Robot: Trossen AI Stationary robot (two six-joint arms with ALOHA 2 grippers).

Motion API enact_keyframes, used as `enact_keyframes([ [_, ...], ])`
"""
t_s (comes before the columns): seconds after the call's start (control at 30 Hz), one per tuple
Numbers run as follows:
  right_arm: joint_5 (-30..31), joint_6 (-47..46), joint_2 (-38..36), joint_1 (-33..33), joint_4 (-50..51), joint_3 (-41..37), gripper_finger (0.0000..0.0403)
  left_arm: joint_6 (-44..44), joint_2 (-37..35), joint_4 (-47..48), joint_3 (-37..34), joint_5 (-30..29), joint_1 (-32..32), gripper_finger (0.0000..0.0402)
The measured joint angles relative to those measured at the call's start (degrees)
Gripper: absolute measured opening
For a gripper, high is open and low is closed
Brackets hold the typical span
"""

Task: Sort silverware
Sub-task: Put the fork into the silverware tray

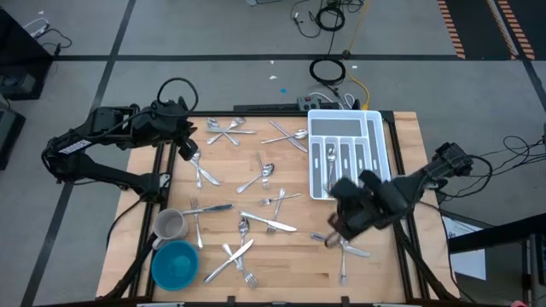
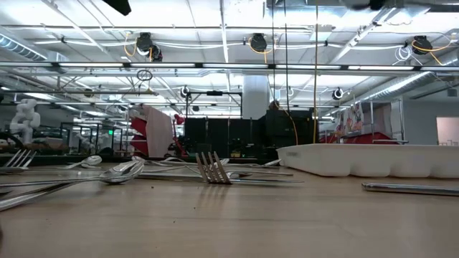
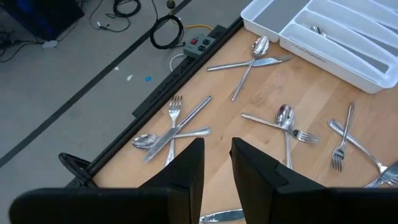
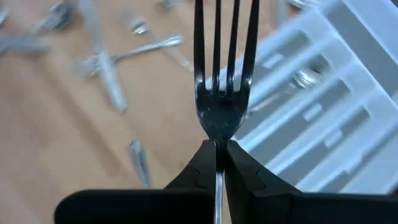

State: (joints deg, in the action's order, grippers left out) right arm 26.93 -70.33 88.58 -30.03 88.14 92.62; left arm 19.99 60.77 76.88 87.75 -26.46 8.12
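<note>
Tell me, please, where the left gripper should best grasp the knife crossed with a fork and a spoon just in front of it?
By its free end, where the knife sticks out past the fork and spoon. It lies flat, so the left gripper should come straight down, straddling its narrow width.

No readable text, label, brand or number is found in any view. Nothing is printed on the silverware, the white organiser tray or the tabletop as seen from above. In the low view, red and white panels and a poster-like board are seen in the room behind, but any markings on them are too small to be read. A small green light is seen there too; no sign wording can be made out. On the power strip in the left wrist view, no lettering is legible.
</note>
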Motion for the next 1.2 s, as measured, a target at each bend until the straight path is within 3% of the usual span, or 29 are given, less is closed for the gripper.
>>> enact_keyframes([
  [0.2,0.50,-5.67,0.01,8.11,0.56,0.43,0.0000,-2.94,0.00,0.00,-0.01,0.00,-0.02,0.0089],
  [0.37,5.08,-8.33,0.01,14.86,1.91,0.43,0.0000,-4.07,0.00,0.01,0.00,0.00,-0.01,0.0089],
  [0.7,4.47,3.63,-1.38,28.61,1.61,-3.12,0.0000,-5.88,0.00,0.08,-0.01,0.00,-0.01,0.0089],
  [0.87,3.23,4.79,-8.92,32.34,-3.55,-11.86,0.0000,-5.91,0.00,0.12,-0.01,0.00,0.00,0.0089],
  [1.2,0.95,6.47,-32.15,39.62,-22.53,-36.47,0.0000,-5.51,0.00,-0.14,0.00,0.00,0.00,0.0089],
])
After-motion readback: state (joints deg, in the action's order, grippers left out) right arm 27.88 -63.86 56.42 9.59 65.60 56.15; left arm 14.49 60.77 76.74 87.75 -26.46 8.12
